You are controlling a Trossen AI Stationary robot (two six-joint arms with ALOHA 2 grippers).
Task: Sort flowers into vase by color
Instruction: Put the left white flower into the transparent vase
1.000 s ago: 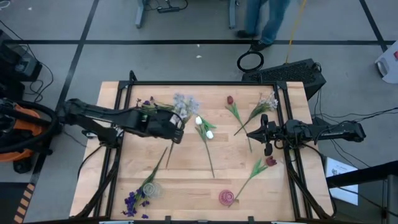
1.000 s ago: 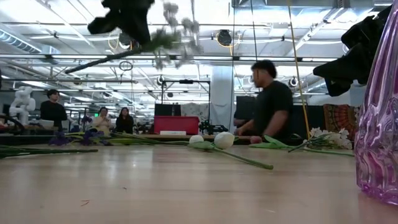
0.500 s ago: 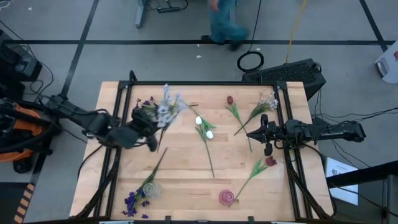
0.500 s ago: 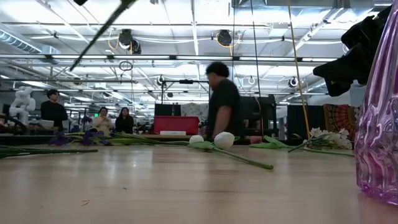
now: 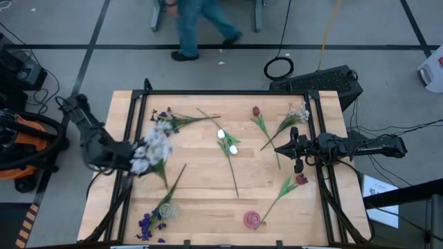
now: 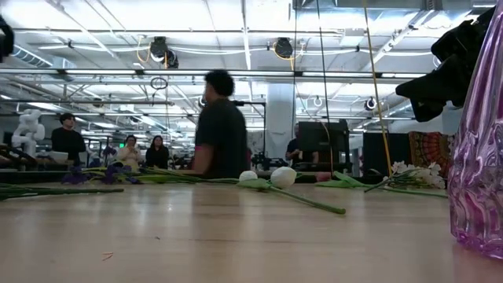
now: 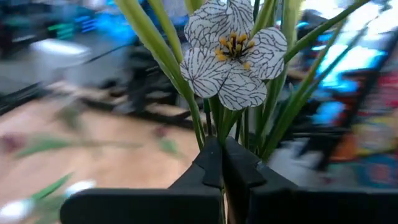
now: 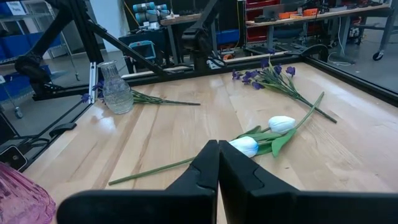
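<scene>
While carried clear of the worktop (image 5: 208, 187), one white and pale-blue blossom cluster (image 5: 151, 145) sits clenched by its stems in the left gripper (image 7: 222, 163), presumably bound for a vase. Right gripper (image 5: 293, 149): fingers closed, empty, waiting at the right edge.

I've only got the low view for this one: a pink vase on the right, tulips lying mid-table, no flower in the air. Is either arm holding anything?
Observer: Yes. The left gripper is shut on the stems of a white blossom cluster, over the table's left edge.
Operator: And the right one?
Observer: The right gripper is shut and empty, over the table's right side.
Operator: Is there a second vase?
Observer: Yes. A clear glass vase stands upright along the same table edge as the pink vase, toward the left arm's side, next to purple flowers.
</scene>
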